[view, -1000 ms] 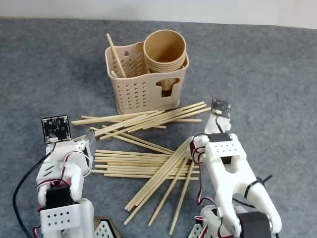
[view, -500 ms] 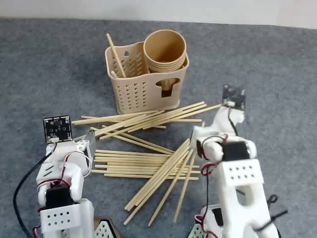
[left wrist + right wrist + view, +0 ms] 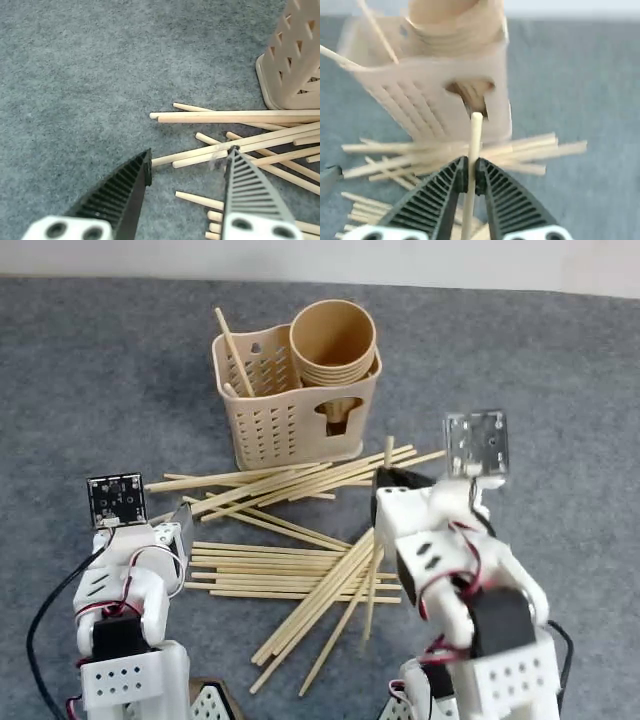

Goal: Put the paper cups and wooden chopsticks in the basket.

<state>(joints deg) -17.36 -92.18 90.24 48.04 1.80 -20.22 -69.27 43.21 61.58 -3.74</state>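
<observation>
Robot test table — grey felt mat (image 3: 90, 370)

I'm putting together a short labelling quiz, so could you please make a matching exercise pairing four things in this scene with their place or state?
1. paper cups
2. left gripper
3. right gripper
4. loose chopsticks

A. shut on a single chopstick
B. stacked in the basket
C. lying on the grey mat
D. open, holding nothing

Pairs: 1-B, 2-D, 3-A, 4-C.
</observation>
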